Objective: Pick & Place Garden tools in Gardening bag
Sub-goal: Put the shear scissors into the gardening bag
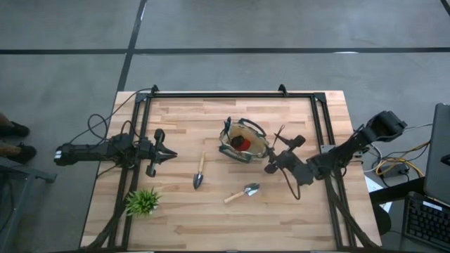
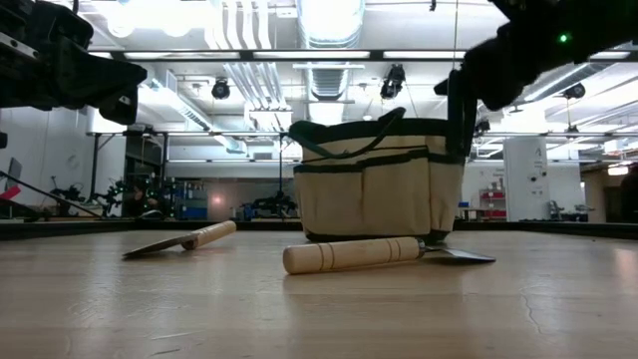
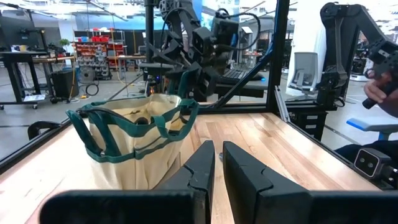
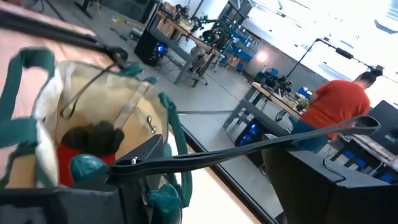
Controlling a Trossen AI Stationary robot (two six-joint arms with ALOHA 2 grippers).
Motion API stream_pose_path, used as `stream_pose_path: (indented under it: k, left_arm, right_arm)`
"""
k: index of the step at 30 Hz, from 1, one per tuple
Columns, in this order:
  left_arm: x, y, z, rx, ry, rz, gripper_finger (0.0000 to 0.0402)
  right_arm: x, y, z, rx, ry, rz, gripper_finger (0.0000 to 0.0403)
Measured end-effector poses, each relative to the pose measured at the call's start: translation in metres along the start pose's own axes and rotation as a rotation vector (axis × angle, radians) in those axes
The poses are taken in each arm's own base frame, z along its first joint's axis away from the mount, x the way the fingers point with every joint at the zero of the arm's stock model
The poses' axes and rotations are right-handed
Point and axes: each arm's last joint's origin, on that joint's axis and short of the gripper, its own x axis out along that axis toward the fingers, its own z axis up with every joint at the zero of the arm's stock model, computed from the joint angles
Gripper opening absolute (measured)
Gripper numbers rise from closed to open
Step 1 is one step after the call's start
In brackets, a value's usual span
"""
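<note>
The right gripper [image 1: 280,156] hangs just beside the right rim of the gardening bag [image 1: 228,149], its fingers well apart and clamped on nothing. In the right wrist view a thin dark strap with a loop at its end lies across the open fingers. The strap seems to run roughly toward the far edge of the table, though the high view shows it only as a thin line, so which end leads is unclear.

The main risk I see is that the outstretched strap snags a green loop or the soft rim on the way in. The bag is light canvas, so a snag could drag it or tip it over. Letting go too early would drop the shears outside, against the bag's wall. The red item [image 1: 242,144] already lies inside the bag.

Farther out on the bare wood, the nearer trowel [image 1: 242,192] lies diagonally, with its blade toward the bag. The other trowel [image 1: 200,172] lies almost front to back, blade toward the front edge. Both are flat on the table and well apart from the bag.

Farthest off, the left gripper [image 1: 167,152] waits near the left side, pointing at the bag, its fingers nearly together and holding nothing.
</note>
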Motion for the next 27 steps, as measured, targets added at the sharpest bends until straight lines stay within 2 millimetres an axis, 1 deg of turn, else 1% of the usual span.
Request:
stream_pose_path:
  k: [3, 8, 11, 16, 27]
  left_arm:
    - [0.0, 0.0, 0.0, 0.0, 0.0, 0.0, 0.0037]
    - [0.0, 0.0, 0.0, 0.0, 0.0, 0.0, 0.0037]
    - [0.0, 0.0, 0.0, 0.0, 0.0, 0.0, 0.0037]
    - [0.0, 0.0, 0.0, 0.0, 0.0, 0.0, 0.0037]
    - [0.0, 0.0, 0.0, 0.0, 0.0, 0.0, 0.0037]
  right_arm:
    - [0.001, 0.006, -0.007, 0.002, 0.011, 0.027, 0.0257]
    - [0.001, 0.016, -0.029, 0.013, 0.057, 0.11, 0.0249]
    - [0.001, 0.019, -0.038, 0.022, 0.085, 0.118, 0.0245]
    - [0.0, 0.021, -0.043, 0.021, 0.114, 0.171, 0.0246]
    - [-0.004, 0.023, -0.056, 0.01, 0.245, 0.397, 0.0235]
